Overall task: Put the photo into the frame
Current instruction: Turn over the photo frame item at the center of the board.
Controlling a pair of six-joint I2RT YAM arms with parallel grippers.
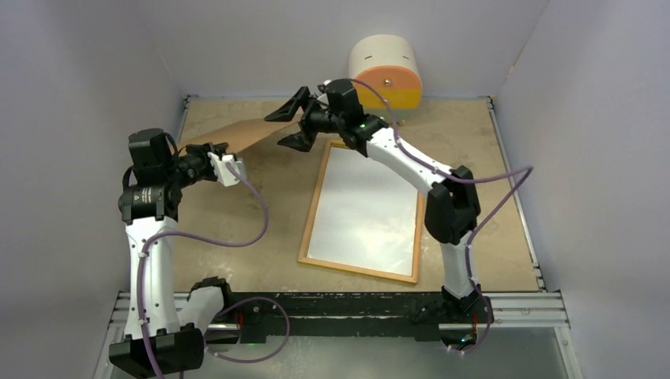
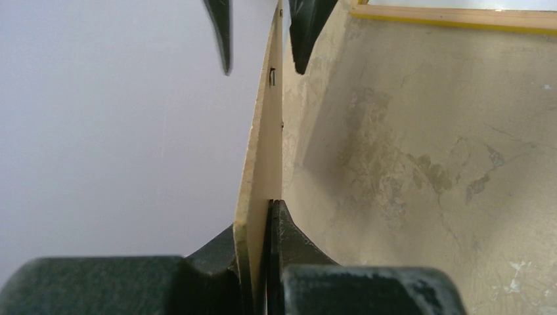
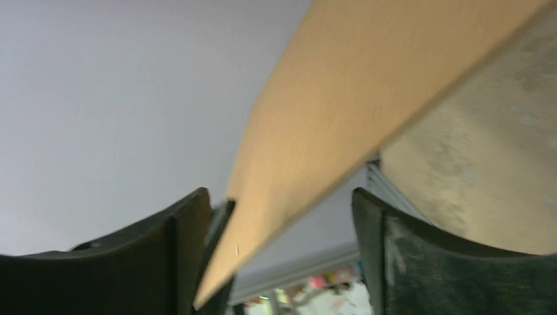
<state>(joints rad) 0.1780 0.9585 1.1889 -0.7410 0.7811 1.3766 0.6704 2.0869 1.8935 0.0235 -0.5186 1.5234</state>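
Left gripper [image 2: 269, 216]: clamped shut on the near end of the board [image 2: 263, 144].
Right gripper [image 1: 291, 124]: jaws wide, one on each side of the board's far end, not pinching it.
Board: held up off the table [image 1: 253, 268], tilted on edge.
Frame [image 1: 314, 204]: flat mid-table, wood side up, right of the board.
Photo [image 1: 363, 209]: white side up, lying inside the frame.
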